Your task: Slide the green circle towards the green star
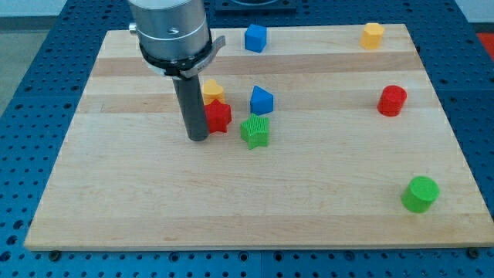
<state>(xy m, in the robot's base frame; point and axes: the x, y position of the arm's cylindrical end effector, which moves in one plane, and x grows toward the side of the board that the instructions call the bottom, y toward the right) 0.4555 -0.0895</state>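
The green circle (421, 193) sits near the view's bottom right of the wooden board (139, 201). The green star (255, 130) lies near the board's middle. My tip (197, 138) rests on the board just left of a red star (218, 116), and to the left of the green star, far from the green circle.
A yellow block (212, 91) sits behind the red star. A blue block (262, 100) lies just above the green star. Another blue block (255, 37) is at the top middle, a yellow block (372, 35) at the top right, a red cylinder (392, 100) at the right.
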